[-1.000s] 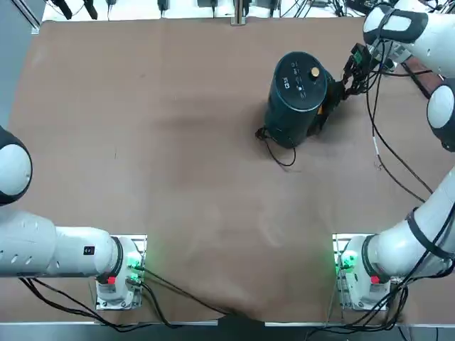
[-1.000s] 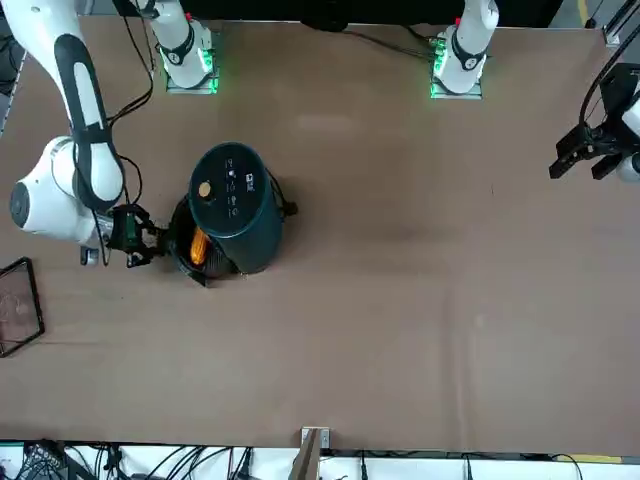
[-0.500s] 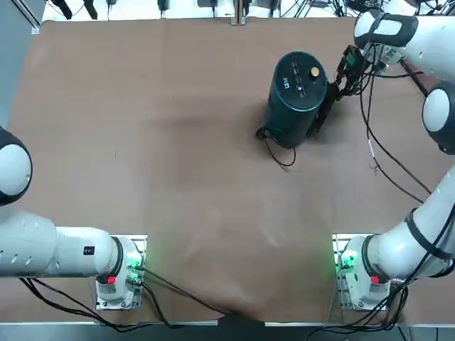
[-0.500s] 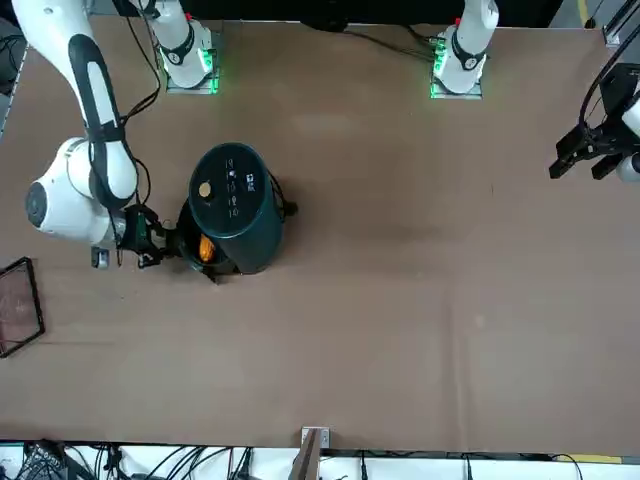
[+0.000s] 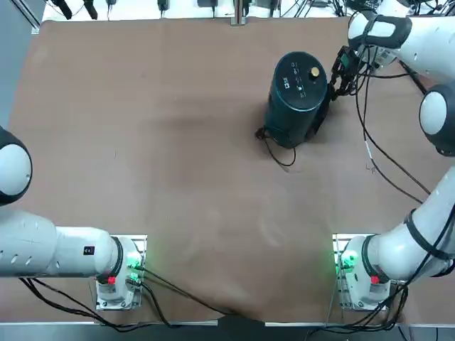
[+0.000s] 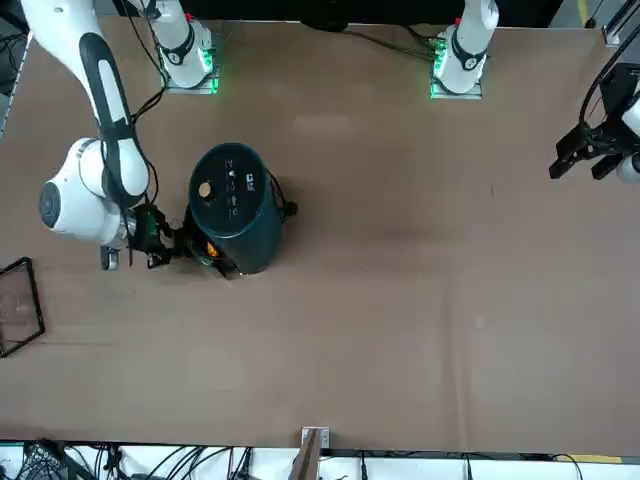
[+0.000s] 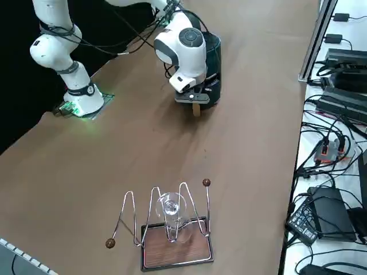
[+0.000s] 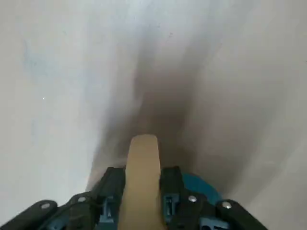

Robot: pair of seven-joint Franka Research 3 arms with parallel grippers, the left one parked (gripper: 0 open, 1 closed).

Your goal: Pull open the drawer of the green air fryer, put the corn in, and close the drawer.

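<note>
The right pincer [image 8: 144,175] is clamped on the light tan handle [image 8: 141,201] of the drawer [image 6: 217,263]. In the front view, that grip is at about eight o'clock from the middle of the green air fryer [image 6: 240,215]. The corn [image 6: 212,250] is seen in the drawer, with only a bit of orange showing. The drawer is partly out, so the step now seems to be closing it.

The handle should be pushed slowly and straight, toward about two o'clock in the front view. The push should be kept level, so that the drawer is not twisted or jammed. If the fryer starts to slide or tip, the push should be made softer. The handle should be let go only once the drawer is all the way in.

In the top view, the edge of the counter [image 5: 178,28] is found at twelve o'clock from the fryer, so the arm should be kept low and slow there. The black cord [image 5: 282,163] is at about six o'clock, close by the fryer, and should not be snagged. Wide room is left from seven to ten o'clock. In the right side view, the wire stand [image 7: 176,247] is well apart, near six o'clock.
</note>
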